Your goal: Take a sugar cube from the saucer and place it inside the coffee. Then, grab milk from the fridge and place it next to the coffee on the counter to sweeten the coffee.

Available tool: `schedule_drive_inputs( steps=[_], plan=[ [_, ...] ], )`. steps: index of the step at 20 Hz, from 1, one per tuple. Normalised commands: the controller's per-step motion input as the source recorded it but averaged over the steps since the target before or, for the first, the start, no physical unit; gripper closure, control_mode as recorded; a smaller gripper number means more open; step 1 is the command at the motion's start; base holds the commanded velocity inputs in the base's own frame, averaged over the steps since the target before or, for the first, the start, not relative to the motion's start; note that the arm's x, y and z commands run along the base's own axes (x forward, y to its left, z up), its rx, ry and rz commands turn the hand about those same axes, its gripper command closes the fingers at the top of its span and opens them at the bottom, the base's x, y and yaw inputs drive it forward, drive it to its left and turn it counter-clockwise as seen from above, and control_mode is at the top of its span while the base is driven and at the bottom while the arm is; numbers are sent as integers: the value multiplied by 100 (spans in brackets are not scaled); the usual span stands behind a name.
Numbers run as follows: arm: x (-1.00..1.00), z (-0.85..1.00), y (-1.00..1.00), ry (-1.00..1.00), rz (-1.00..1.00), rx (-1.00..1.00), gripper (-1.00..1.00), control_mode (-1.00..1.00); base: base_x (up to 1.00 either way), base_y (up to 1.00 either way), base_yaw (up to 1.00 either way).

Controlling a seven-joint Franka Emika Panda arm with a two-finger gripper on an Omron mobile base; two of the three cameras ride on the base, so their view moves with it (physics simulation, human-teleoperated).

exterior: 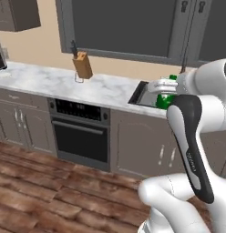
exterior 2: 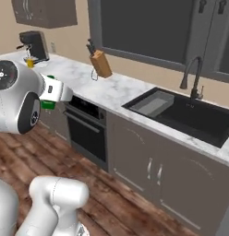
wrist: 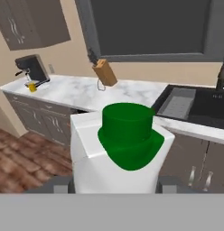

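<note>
Holding the milk (wrist: 118, 149) upright between its two fingers, the gripper (wrist: 116, 185) carries it in the air in front of the worktop (wrist: 82, 92), above the floor. Far along the worktop, near its left end, the coffee (wrist: 32, 86) stands just before the black coffee machine (wrist: 31, 68)

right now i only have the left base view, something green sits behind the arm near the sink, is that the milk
observer: yes. The hand view shows the milk, a white carton with a green cap, between the gripper finger tips; it looks gripped.
operator: where's the coffee, i can't find it
observer: the coffee stands on the counter just in front of the coffee machine, at the far left end, beyond the knife block.
</note>
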Motion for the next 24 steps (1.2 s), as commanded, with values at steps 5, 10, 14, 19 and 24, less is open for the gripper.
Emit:
schedule_drive_inputs(
  steps=[5, 10, 14, 19, 24],
  plan=[
    [0, 0, 0, 0, 0, 0, 100, 100, 100, 97, 4],
    [0, 0, 0, 0, 0, 0, 100, 100, 100, 100, 0],
    [0, 0, 0, 0, 0, 0, 100, 100, 100, 100, 0],
    [0, 0, 0, 0, 0, 0, 100, 100, 100, 100, 0],
    [0, 0, 0, 0, 0, 0, 100, 100, 100, 100, 0]
  ],
)
